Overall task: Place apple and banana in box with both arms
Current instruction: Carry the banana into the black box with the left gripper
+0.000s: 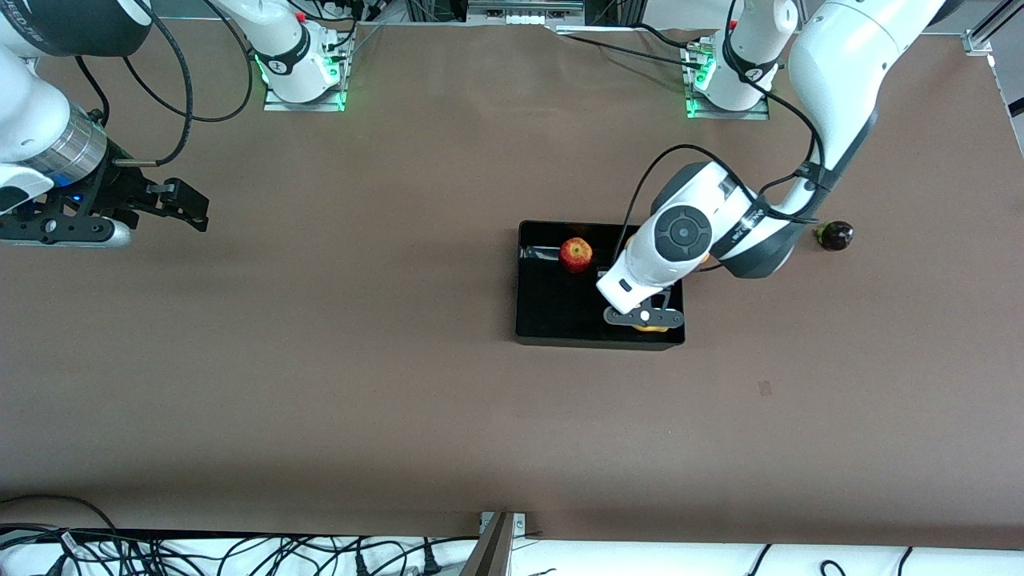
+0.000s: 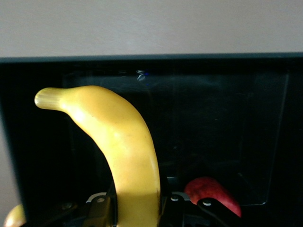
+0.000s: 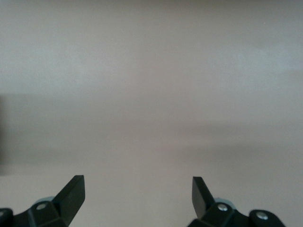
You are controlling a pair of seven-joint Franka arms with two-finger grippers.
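Banana (image 2: pixel 124 156) clamped in left jaws over box (image 1: pixel 560 316), apple (image 1: pixel 575 254) inside, right jaws wide open.

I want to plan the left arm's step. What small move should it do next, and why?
Probably open the jaws and let go. The left gripper is shut on the banana over the box, where the apple already lies. The right gripper waits, open, over bare table.
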